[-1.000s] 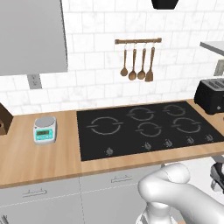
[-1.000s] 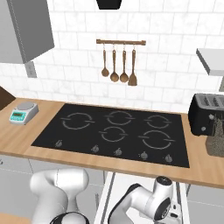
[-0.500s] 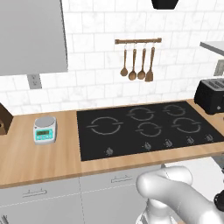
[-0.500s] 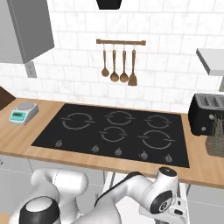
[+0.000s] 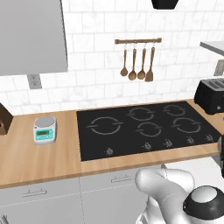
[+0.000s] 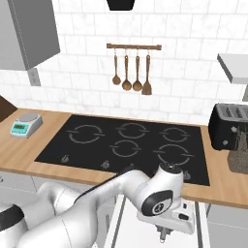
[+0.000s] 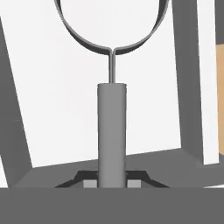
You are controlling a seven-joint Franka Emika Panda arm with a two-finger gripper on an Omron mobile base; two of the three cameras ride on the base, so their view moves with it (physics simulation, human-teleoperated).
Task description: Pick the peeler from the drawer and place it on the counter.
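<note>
In the hand view the peeler (image 7: 112, 127) stands straight up from my gripper (image 7: 112, 183), which is shut on the lower end of its dark grey handle. Its silvery loop head reaches the top edge. Behind it lies the pale inside of the open drawer (image 7: 57, 109), with a grey drawer wall to the right. A strip of the wood counter (image 7: 220, 87) runs along the right edge. In the right base view my gripper (image 6: 163, 234) hangs below the counter (image 6: 227, 186) front, over the pulled-out drawer (image 6: 202, 224).
A black cooktop (image 5: 144, 127) is set into the counter (image 5: 39, 157). A kitchen scale (image 5: 45, 130) sits at the left and a black toaster (image 6: 231, 127) at the right. Wooden spoons (image 6: 131, 72) hang on the tiled wall. My arm's elbow (image 5: 166, 188) bulges before the cabinet fronts.
In the right base view the wrist has risen and shifted left, with the elbow swinging. The gripper has stayed shut on the peeler.
</note>
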